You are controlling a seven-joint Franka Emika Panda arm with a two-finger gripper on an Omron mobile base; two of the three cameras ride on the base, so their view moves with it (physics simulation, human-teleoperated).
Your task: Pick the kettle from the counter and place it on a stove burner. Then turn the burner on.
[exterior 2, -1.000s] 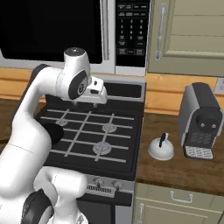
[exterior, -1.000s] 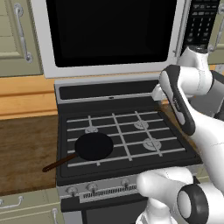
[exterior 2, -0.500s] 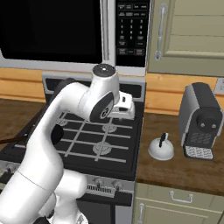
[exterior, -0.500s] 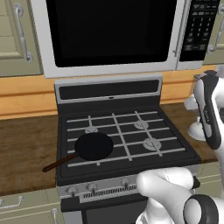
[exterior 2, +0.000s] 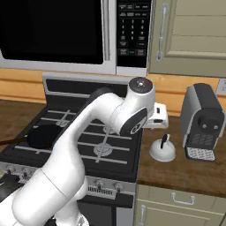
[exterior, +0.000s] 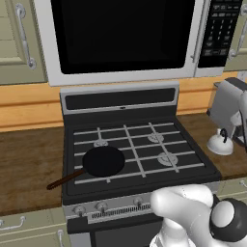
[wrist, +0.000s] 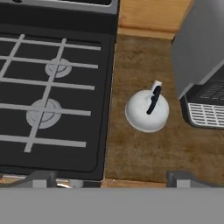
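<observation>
The kettle [wrist: 147, 110], a squat white-silver dome with a thin black handle, stands on the dark wood counter [wrist: 131, 151] between the stove and a coffee machine. It also shows as the kettle [exterior 2: 162, 150] and the kettle [exterior: 220, 143]. My gripper [wrist: 111, 179] is open, its fingertips [wrist: 41, 178] wide apart, and it hovers above the counter with the kettle ahead of it, untouched. From the right base my gripper [exterior 2: 160, 119] hangs above and slightly behind the kettle. The larger front-right stove burner [wrist: 43, 112] lies left of the kettle, bare, as does the burner [exterior: 167, 158].
A black frying pan [exterior: 102, 160] covers the front-left burner, its handle reaching over the left counter. A grey coffee machine [exterior 2: 203, 121] stands close on the kettle's right. Stove knobs [exterior: 101, 206] line the front panel. A microwave [exterior: 120, 34] hangs above the stove.
The arm has swung from above the stove's back right over to the right counter, and the hand now hangs above the kettle. Kettle and pan have not moved.
</observation>
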